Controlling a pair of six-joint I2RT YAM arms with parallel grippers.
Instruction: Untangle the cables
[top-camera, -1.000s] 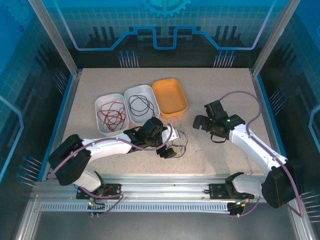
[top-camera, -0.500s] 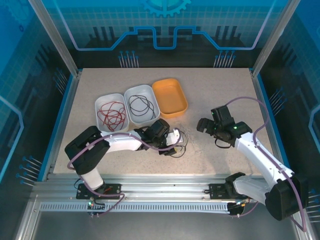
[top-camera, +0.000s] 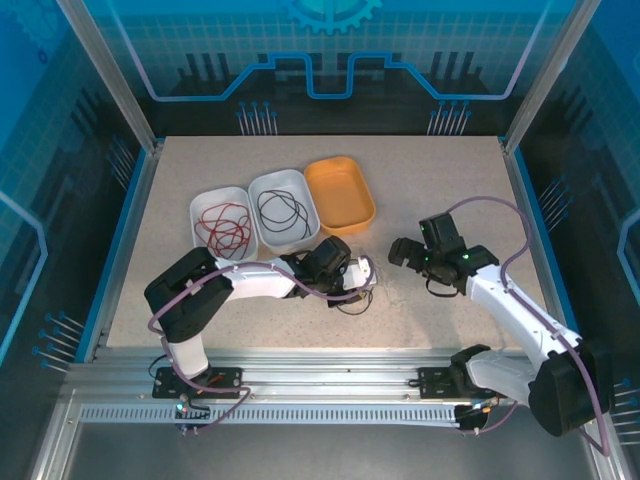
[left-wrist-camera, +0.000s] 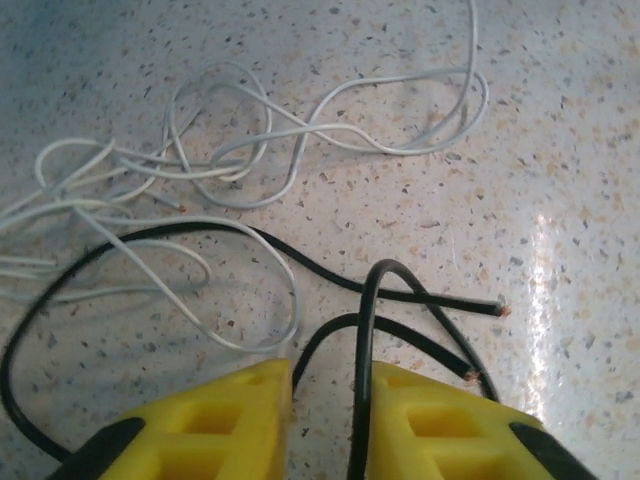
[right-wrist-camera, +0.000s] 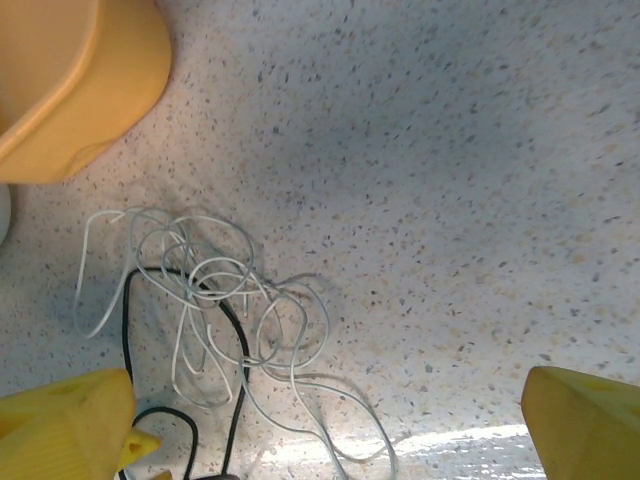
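Tangled whitish and black cables (left-wrist-camera: 305, 132); left pincer (left-wrist-camera: 330, 385) narrowly ajar astride a black strand (left-wrist-camera: 361, 340), right pincer (right-wrist-camera: 325, 410) released.

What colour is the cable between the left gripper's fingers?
Black cable; clearest in left wrist view.

Table (top-camera: 440, 180) far half & right side open, easy pass. Far-left blocked: two white trays (top-camera: 215, 258), orange tray (top-camera: 340, 195). Loose cables (right-wrist-camera: 225, 300) litter centre; left arm (top-camera: 250, 283) lies across near-left.

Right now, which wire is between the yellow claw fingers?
The black wire: it runs between the fingers of the left claw. The white wires lie tangled beyond, outside the claw.
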